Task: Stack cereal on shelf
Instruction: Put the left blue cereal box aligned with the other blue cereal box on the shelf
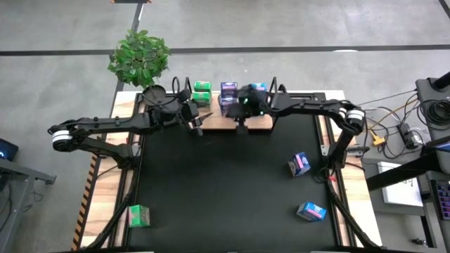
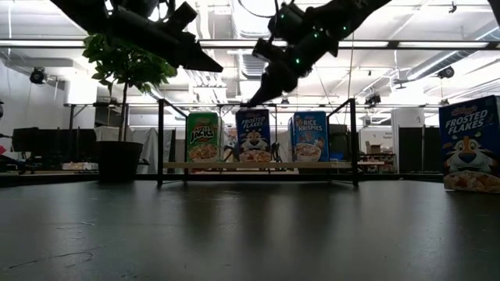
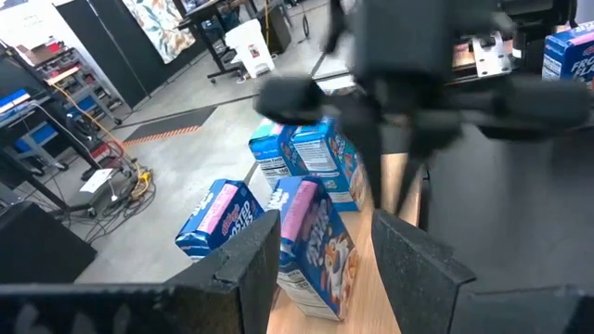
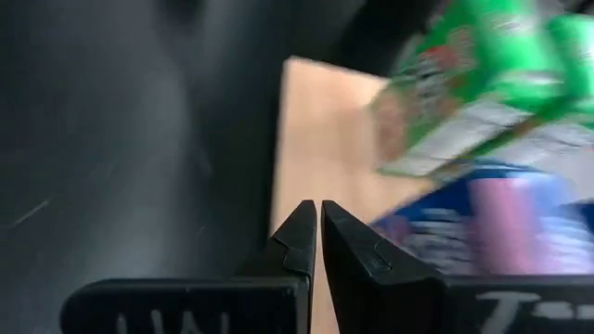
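From above, both arms reach over the shelf at the table's far edge. Green and blue cereal cartons stand on the board just beyond the left gripper and right gripper; three more cartons lie well apart on the mat.

At table height, three cartons stand in a row on the shelf, below both grippers.

Past the left fingers, which stand apart and empty, blue cartons sit just ahead.

Beyond the right fingers, pressed together on nothing, a green carton stands close.
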You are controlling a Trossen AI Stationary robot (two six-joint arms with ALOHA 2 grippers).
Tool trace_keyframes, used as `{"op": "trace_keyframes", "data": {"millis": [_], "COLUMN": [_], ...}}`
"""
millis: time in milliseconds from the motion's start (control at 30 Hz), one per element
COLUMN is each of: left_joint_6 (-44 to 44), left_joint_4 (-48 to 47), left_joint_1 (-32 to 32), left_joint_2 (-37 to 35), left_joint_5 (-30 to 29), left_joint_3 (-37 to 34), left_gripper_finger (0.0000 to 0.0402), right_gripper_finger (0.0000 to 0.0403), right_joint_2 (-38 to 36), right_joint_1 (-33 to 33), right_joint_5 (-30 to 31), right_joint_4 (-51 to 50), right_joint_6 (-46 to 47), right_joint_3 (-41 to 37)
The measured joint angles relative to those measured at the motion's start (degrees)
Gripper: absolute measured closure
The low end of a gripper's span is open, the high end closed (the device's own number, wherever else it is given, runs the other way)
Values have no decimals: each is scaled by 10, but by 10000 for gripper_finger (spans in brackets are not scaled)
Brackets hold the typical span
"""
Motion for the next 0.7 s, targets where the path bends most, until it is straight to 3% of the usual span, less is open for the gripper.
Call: {"op": "trace_keyframes", "data": {"millis": [167, 400, 700], "left_joint_6": [0, 0, 2], "left_joint_4": [-1, -2, -4], "left_joint_1": [0, 0, 0], "left_joint_2": [0, 0, 0], "left_joint_5": [0, 0, 0], "left_joint_3": [0, 0, 0], "left_gripper_finger": [246, 246, 246], "right_gripper_finger": [390, 390, 390], "right_joint_2": [24, 44, 56], "right_joint_1": [13, 18, 17], "right_joint_5": [4, 136, 172], "right_joint_4": [7, 59, 88], "right_joint_6": [-38, -66, -82], "right_joint_3": [-31, -49, -49]}}
